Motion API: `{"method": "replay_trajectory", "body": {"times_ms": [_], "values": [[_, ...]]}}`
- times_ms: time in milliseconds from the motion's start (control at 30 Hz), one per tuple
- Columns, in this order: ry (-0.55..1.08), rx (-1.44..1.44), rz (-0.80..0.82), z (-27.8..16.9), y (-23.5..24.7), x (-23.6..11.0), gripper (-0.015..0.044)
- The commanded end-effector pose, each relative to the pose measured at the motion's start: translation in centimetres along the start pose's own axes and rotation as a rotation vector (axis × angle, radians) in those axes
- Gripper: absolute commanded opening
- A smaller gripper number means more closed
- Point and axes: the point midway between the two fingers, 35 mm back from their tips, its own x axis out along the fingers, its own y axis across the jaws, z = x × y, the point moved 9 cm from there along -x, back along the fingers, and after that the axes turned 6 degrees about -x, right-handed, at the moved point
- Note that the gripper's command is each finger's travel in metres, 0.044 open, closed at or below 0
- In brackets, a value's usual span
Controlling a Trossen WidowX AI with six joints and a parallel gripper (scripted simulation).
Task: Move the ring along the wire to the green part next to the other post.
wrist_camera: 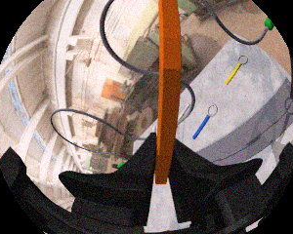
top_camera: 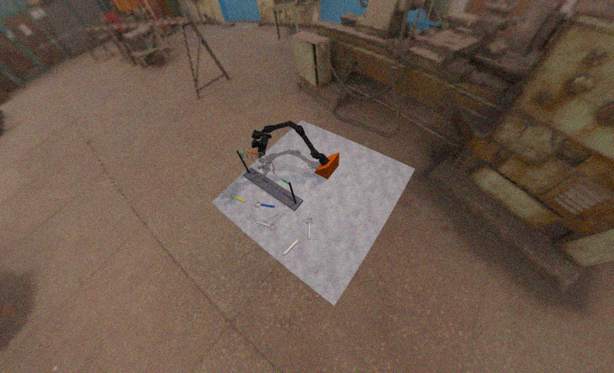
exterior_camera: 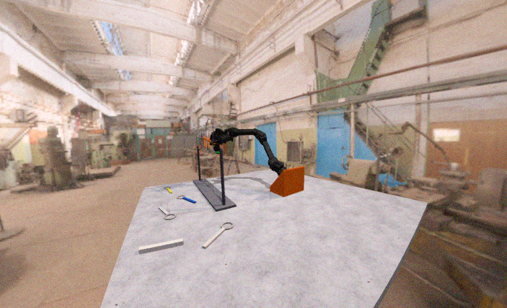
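My gripper (wrist_camera: 158, 136) (top_camera: 258, 145) (exterior_camera: 212, 142) is shut on the handle's lower end. It holds the handle high, close to the top of the far post (top_camera: 243, 162) (exterior_camera: 199, 163). The thin dark wire (wrist_camera: 103, 19) loops around behind the handle; I cannot tell whether it touches the ring. A green wire end (wrist_camera: 270, 23) shows at the upper right. The near post (top_camera: 292, 192) (exterior_camera: 222, 179) stands on the grey base plate (top_camera: 273, 188) (exterior_camera: 214, 195).
Loose rings lie on the mat: a yellow-handled one (top_camera: 238, 198) (exterior_camera: 167, 189) (wrist_camera: 234, 73), a blue-handled one (top_camera: 266, 205) (exterior_camera: 187, 199) (wrist_camera: 201, 125) and two white ones (top_camera: 266, 224) (top_camera: 308, 228). A white bar (top_camera: 290, 246) (exterior_camera: 160, 246) lies nearer the front. The arm's orange base (top_camera: 327, 165) (exterior_camera: 287, 181) stands behind.
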Motion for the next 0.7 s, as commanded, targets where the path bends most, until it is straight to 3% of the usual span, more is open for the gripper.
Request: {"method": "replay_trajectory", "body": {"times_ms": [0,667], "values": [[0.008,-0.088,-0.048,0.01,-0.13,-0.01,-0.0150],[0.036,-0.500,-0.283,0.19,-0.98,-0.16,-0.0150]]}}
